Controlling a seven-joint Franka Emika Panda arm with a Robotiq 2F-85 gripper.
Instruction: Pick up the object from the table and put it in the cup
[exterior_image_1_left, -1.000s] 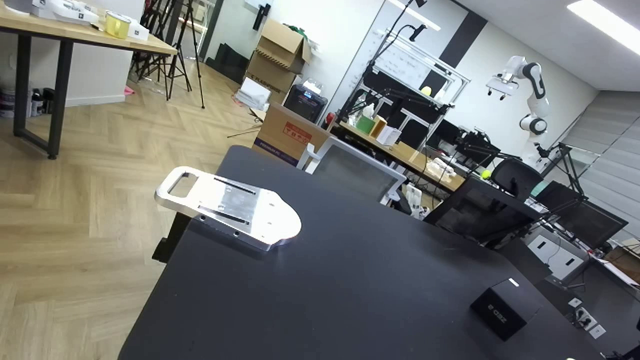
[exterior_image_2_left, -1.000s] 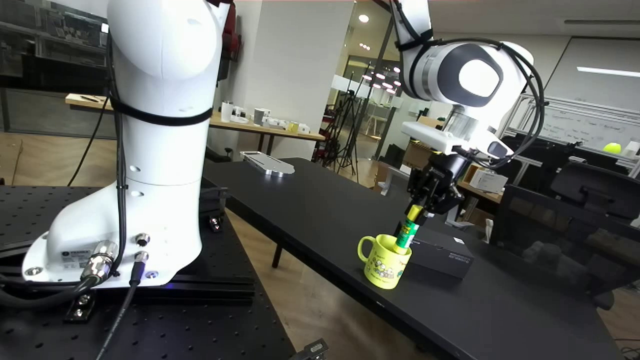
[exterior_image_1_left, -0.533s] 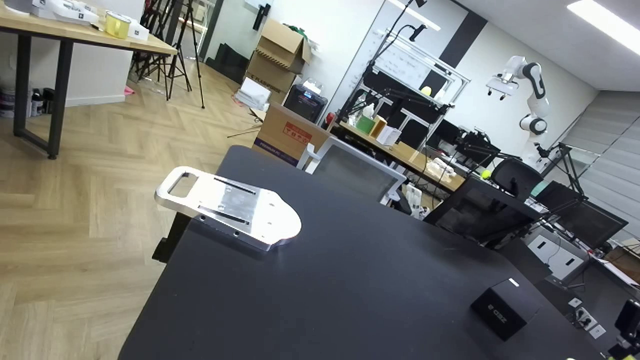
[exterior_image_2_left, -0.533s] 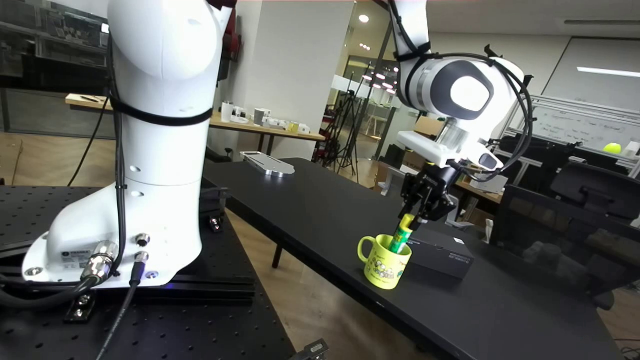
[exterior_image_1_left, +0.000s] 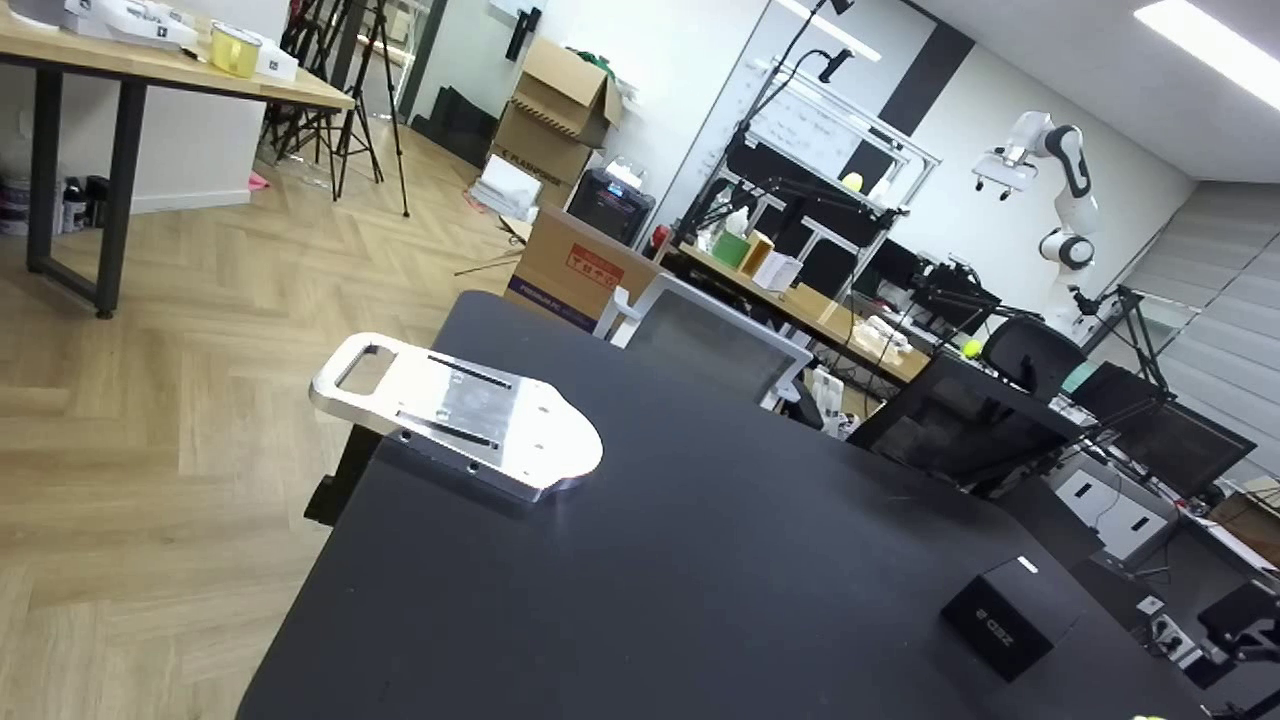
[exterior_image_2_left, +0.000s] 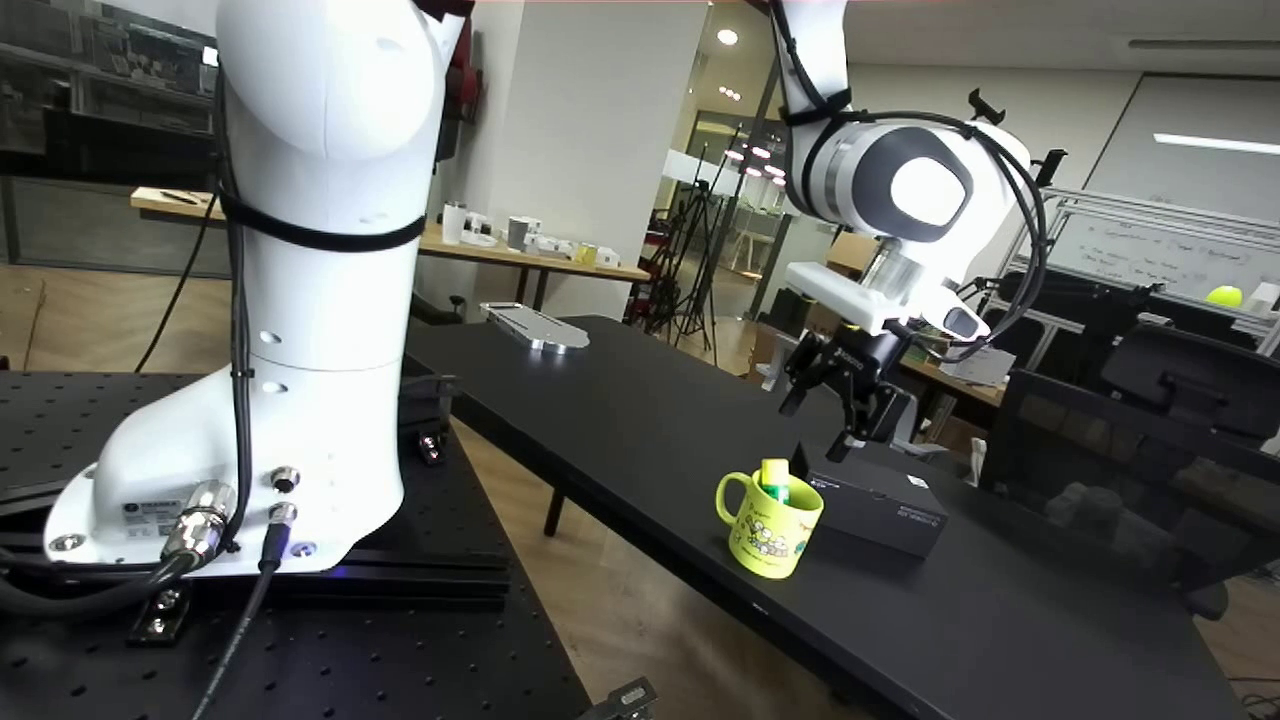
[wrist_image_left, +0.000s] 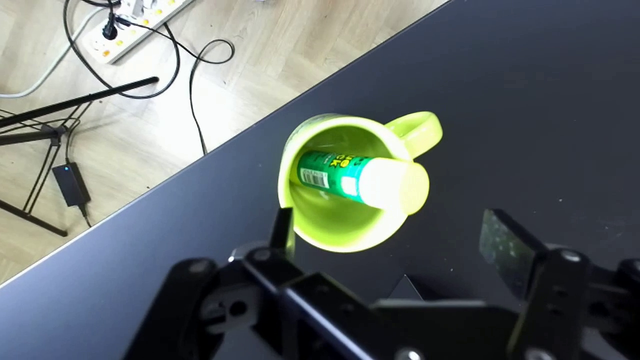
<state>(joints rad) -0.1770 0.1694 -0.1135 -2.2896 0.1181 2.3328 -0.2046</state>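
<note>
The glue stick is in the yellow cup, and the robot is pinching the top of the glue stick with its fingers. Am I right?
Not quite: the robot's gripper isn't pinching the glue stick. The wrist view shows its fingers spread wide apart, not touching the glue stick. The glue stick is in the yellow cup, just as you said.

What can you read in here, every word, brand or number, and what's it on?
"ZED 2", upside down, on the black box.
"PREMIUM PC", on the cardboard box.
"FLASHFORGE", slightly blurred, on the carton behind it.
"ue" and "ck", other letters unclear, on the glue stick in the yellow mug.
Too small or blurred: robot base label, whiteboard writing, gripper lettering, red sticker, black box's other print.
</note>
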